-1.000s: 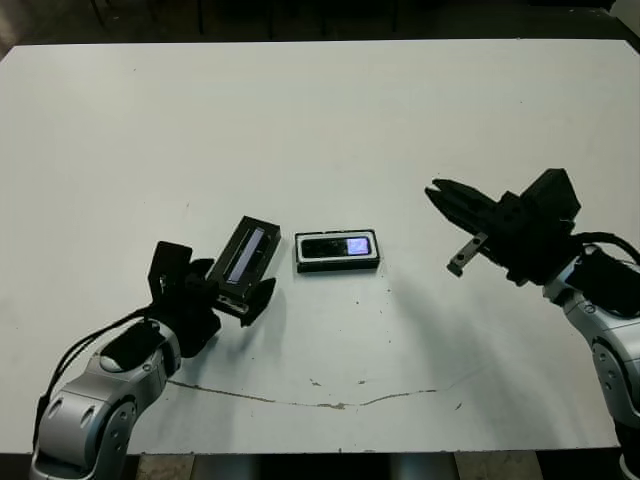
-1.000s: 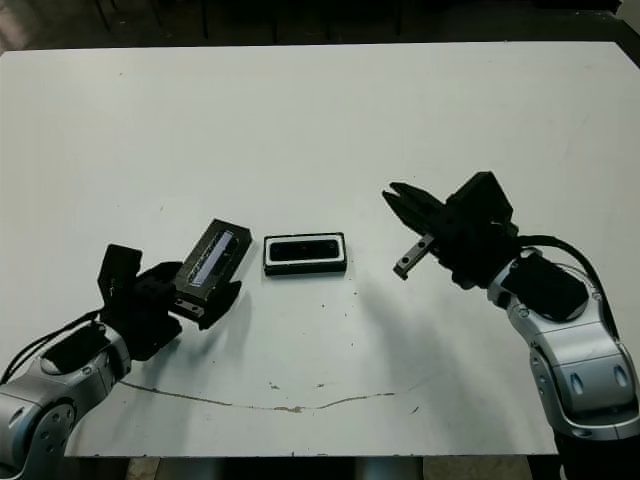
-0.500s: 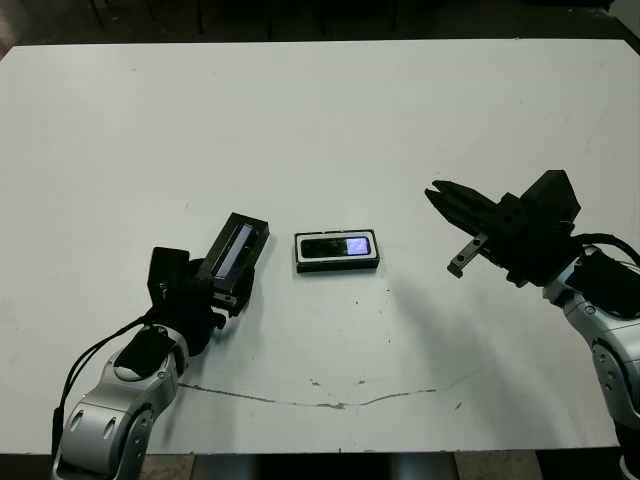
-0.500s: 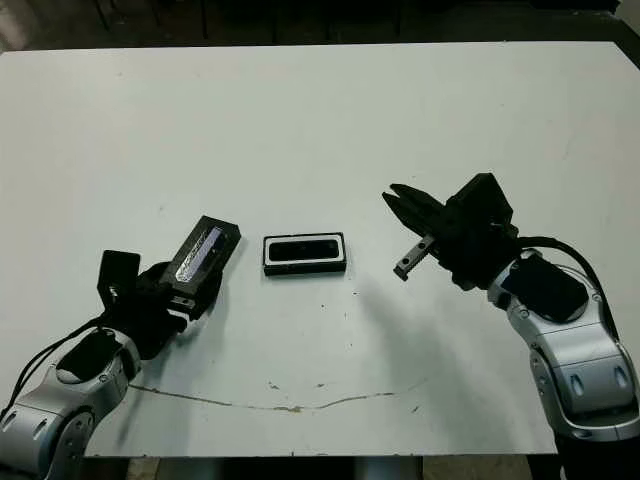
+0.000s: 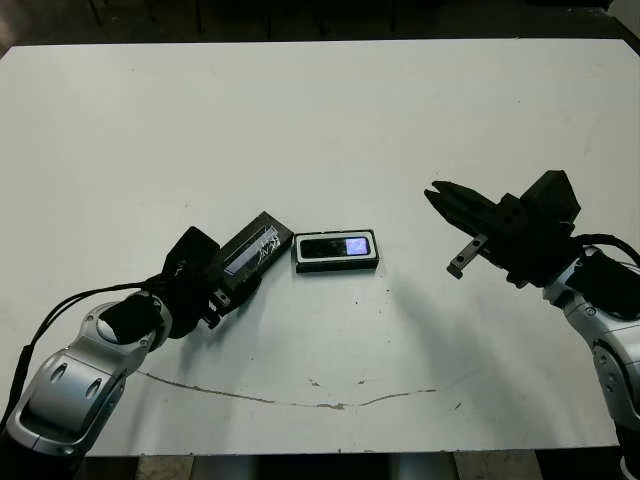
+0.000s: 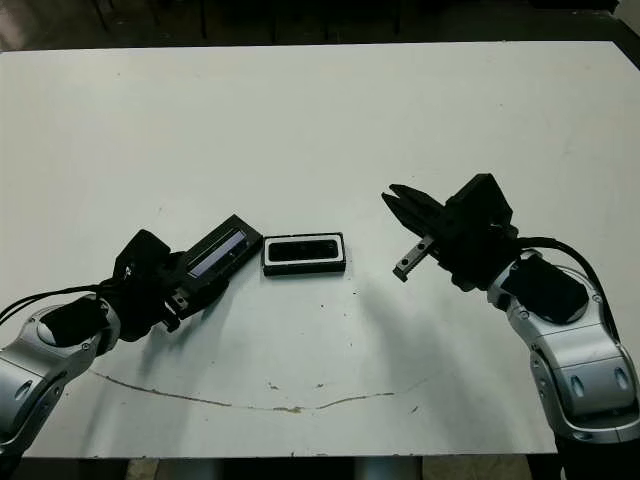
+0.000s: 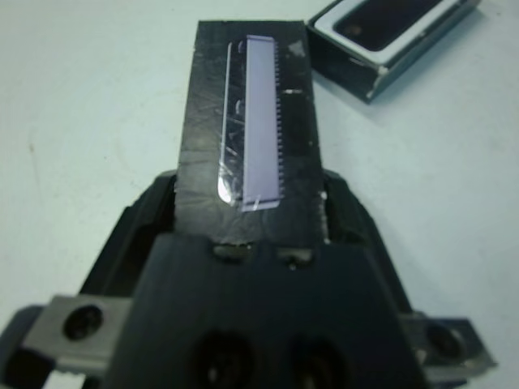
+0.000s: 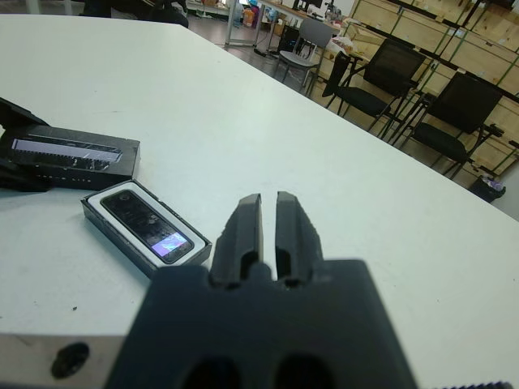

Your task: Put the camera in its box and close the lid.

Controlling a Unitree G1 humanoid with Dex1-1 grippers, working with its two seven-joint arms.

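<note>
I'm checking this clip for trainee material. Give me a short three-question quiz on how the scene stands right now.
1. True or false: the camera already lies inside the box.
2. What does the left gripper hold? A) the lid B) the camera C) nothing
3. Fill in: the right gripper hangs above the table with its fingers ____ and holding nothing.

Key
1. True; its lit screen shows within the white lining.
2. A; the lid sits between its fingers, just beside the box.
3. Shut.

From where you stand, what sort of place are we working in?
Probably a workshop or lab: a plain white table, black office chairs beyond it, and shelving stacked with cardboard boxes behind.
</note>
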